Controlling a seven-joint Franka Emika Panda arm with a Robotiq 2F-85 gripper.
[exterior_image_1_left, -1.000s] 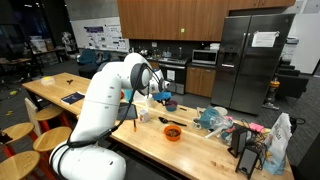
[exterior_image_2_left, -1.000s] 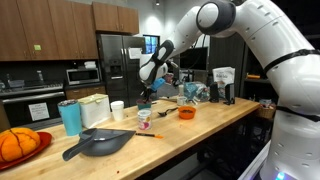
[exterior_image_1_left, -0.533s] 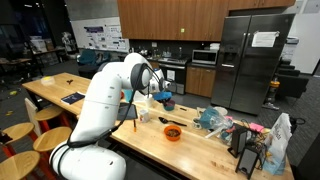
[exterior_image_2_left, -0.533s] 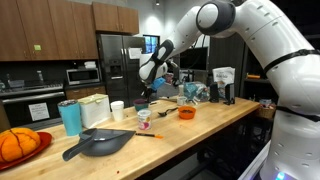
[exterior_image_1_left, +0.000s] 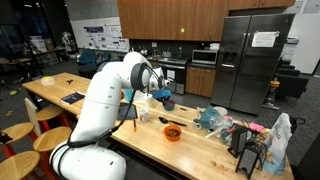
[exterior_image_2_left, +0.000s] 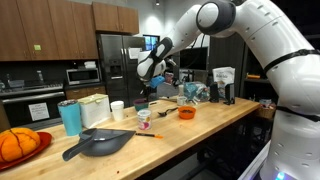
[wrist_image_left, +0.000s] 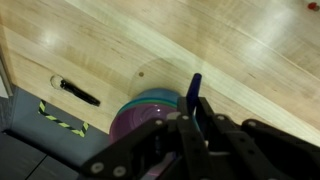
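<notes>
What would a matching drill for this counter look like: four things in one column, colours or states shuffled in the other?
Things:
1. tall cup
2. bowl
3. pan
4. pen

Colours or states:
a. orange
b. clamped in the shut gripper
c. teal, standing upright
d. dark grey, lying flat

Pairs: 1-c, 2-a, 3-d, 4-b.

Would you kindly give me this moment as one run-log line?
hand: shut on blue marker | place: above purple cup
</notes>
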